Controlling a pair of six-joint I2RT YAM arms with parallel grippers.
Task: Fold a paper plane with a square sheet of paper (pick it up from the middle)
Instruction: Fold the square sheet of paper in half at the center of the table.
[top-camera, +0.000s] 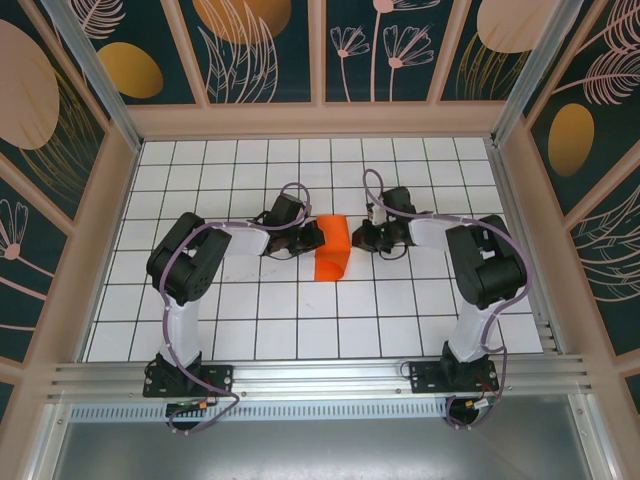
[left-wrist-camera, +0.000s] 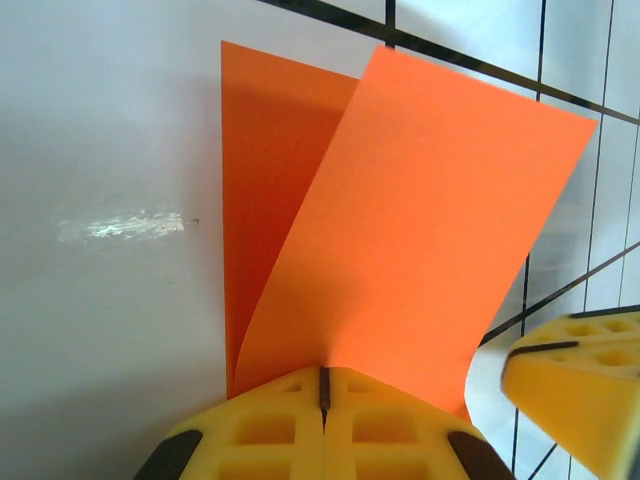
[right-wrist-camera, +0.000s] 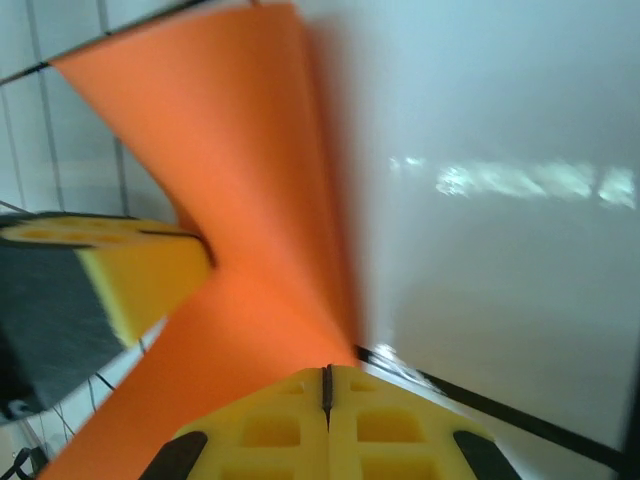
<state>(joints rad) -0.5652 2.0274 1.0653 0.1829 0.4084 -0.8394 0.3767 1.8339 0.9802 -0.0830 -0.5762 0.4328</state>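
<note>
The square sheet of paper (top-camera: 333, 248) is bright orange and lies doubled over on the white grid table (top-camera: 250, 320) between both arms. In the left wrist view its upper layer (left-wrist-camera: 430, 220) curls up off the lower layer (left-wrist-camera: 265, 170) and runs into my left gripper (left-wrist-camera: 323, 378), which is shut on it. My left gripper (top-camera: 312, 238) is at the paper's left side. My right gripper (top-camera: 360, 238) is at its right side, shut (right-wrist-camera: 326, 375), its tip at the edge of the blurred paper (right-wrist-camera: 230, 220). Whether it pinches the paper I cannot make out.
The other arm's yellow finger (left-wrist-camera: 585, 385) shows at the lower right of the left wrist view, and one (right-wrist-camera: 135, 280) shows at the left of the right wrist view. Wooden walls (top-camera: 320, 120) frame the table. A metal rail (top-camera: 320, 375) runs along the near edge.
</note>
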